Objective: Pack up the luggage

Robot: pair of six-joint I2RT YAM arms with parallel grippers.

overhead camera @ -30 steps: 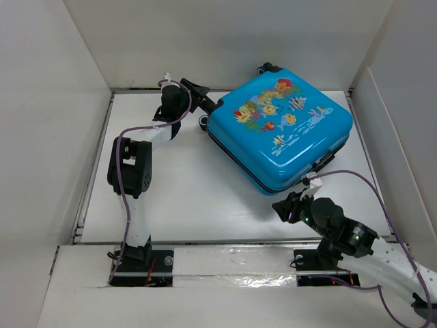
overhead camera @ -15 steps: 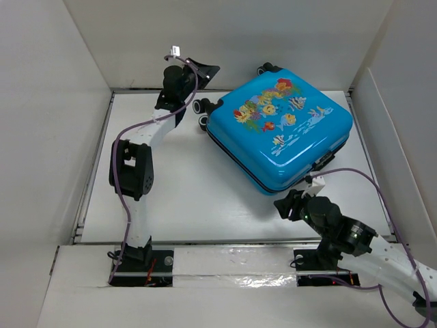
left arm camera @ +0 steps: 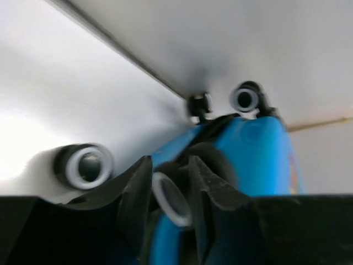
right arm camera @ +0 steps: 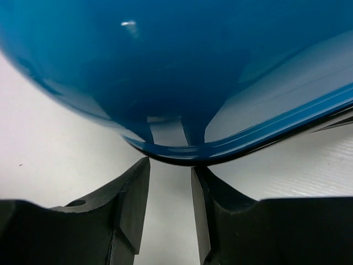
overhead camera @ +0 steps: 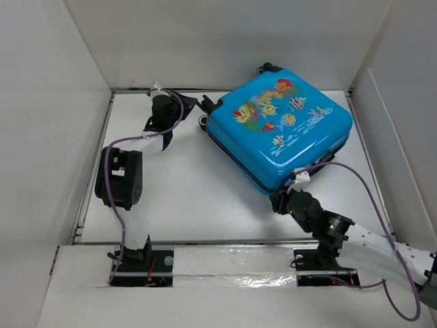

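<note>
Nearest, the right pincer (overhead camera: 276,202) is found released: its jaws are held narrowly apart and nothing is seen between them. Just beyond its tips the near corner of the luggage (overhead camera: 280,133) is met, with the rim (right arm camera: 265,137) of the shell running off to the right of the pincer. Contact is not confirmed, though the gap is slight. Bare worktop (overhead camera: 177,184) is seen beneath the tips and to their left.

The luggage is laid flat and shut, printed side uppermost, stretching away from the right pincer. No clothes are seen in any view.

Farthest, the left pincer (overhead camera: 192,103) is set at the wheeled end. Its jaws are parted a little, and one wheel (left arm camera: 168,201) is seen in the gap just past the tips; whether it is clamped cannot be told. A second wheel (left arm camera: 88,165) lies to the left of this pincer, and a third wheel (left arm camera: 245,99) well beyond it.

Step in hand, as judged: the shut luggage is being steadied or shifted from two neighbouring corners, ahead of being opened or stood up. The next move is judged to call for a sure hold at the wheeled end, and for the right pincer to be brought onto the rim without being driven under the shell. A slide of the smooth shell across the worktop is to be guarded against.
</note>
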